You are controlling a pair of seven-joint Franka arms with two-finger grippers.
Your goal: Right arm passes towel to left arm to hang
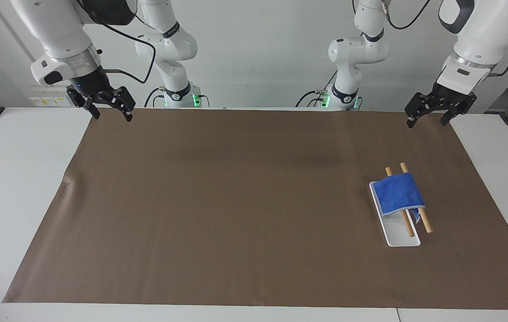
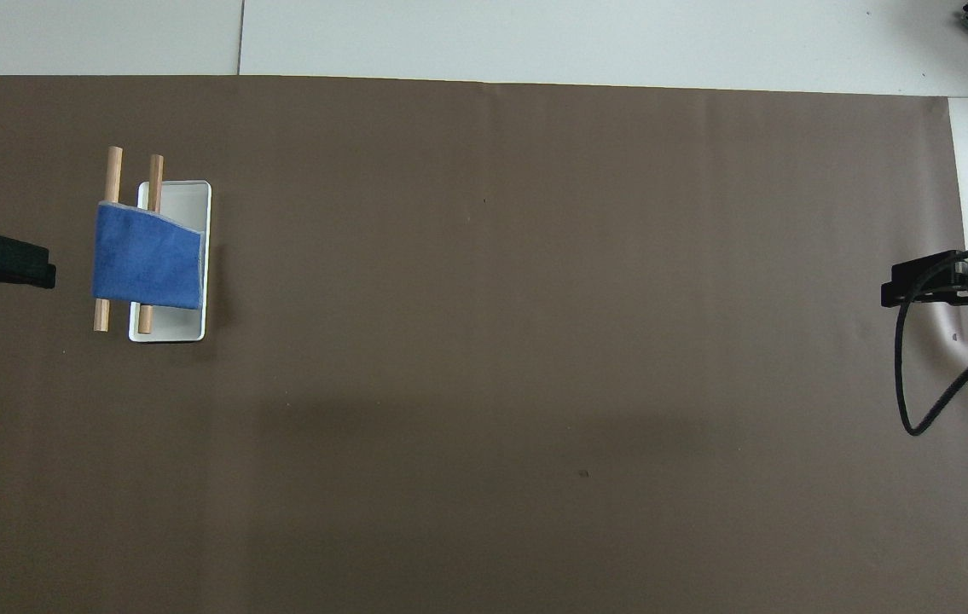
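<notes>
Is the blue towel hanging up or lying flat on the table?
Hanging up. The towel is draped over two wooden rods above a white tray, with nothing holding it.

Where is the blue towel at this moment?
The towel is draped over two wooden rods above a white tray, toward the left arm's end of the brown mat; neither gripper holds it.

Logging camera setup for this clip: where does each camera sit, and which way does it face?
Facing view: high across the table, looking at the robots; both arms show, left gripper and right gripper raised over the mat's edge.
Overhead view: above the robots' end, looking steeply down; only gripper tips show.
Shared: towel draped over two wooden rods on the white tray.
</notes>
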